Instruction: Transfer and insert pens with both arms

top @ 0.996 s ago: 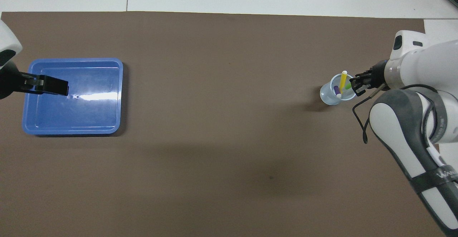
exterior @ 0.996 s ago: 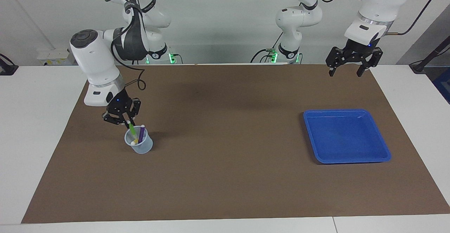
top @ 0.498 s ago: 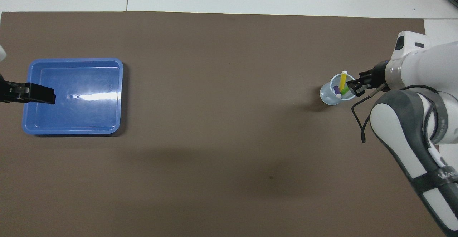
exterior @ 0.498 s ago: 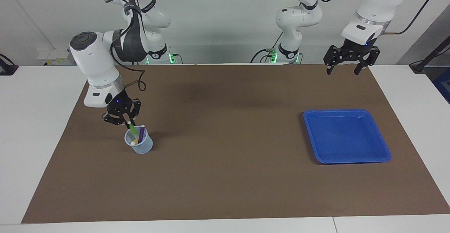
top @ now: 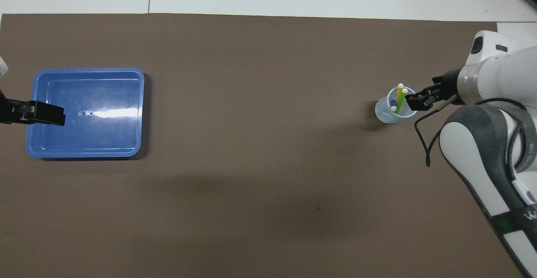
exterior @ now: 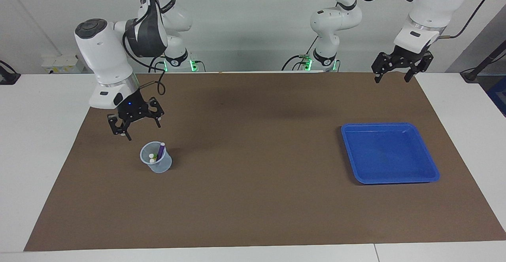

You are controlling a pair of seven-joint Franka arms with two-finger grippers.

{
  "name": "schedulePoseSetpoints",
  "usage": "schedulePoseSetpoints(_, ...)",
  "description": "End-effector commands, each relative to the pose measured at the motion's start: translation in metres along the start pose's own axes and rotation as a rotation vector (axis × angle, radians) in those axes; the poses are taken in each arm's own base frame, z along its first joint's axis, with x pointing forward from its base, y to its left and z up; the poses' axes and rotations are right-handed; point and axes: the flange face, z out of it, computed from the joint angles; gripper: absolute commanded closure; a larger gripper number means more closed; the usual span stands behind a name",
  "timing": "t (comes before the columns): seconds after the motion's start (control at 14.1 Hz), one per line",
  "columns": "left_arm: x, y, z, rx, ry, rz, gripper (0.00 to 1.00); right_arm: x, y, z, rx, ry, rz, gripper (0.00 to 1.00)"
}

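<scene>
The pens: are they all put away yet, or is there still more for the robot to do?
It looks finished. The purple pen, yellow pen and green pen all stand in the clear cup, and the blue tray holds nothing. Nothing is in hand: the right gripper hangs above the cup with open jaws, and the left gripper waits open near the tray. No pens lie loose on the brown mat.

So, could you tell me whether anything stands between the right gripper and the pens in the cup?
Nothing visible does. The right gripper hangs open just above the clear cup, toward the robots' side of it, with only air between. The purple pen, yellow pen and green pen all stand inside.
</scene>
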Motion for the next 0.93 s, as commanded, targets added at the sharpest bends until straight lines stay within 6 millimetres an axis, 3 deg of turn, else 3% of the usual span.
schedulePoseSetpoints(0.0,-0.009,0.003,-0.001,0.012,0.004,0.012,0.0,0.008,-0.024,-0.048,0.024,-0.016,0.06,0.0)
schedulePoseSetpoints(0.43,-0.009,0.012,-0.003,0.014,0.005,0.023,0.0,0.002,-0.043,-0.112,0.052,-0.102,0.169,0.0)
schedulePoseSetpoints(0.64,-0.009,0.012,-0.001,0.014,-0.001,0.024,0.0,-0.007,-0.055,-0.131,0.061,-0.156,0.217,0.0)
schedulePoseSetpoints(0.85,-0.012,0.02,0.0,0.013,-0.022,0.035,0.0,-0.005,-0.064,-0.134,0.064,-0.169,0.233,0.0)
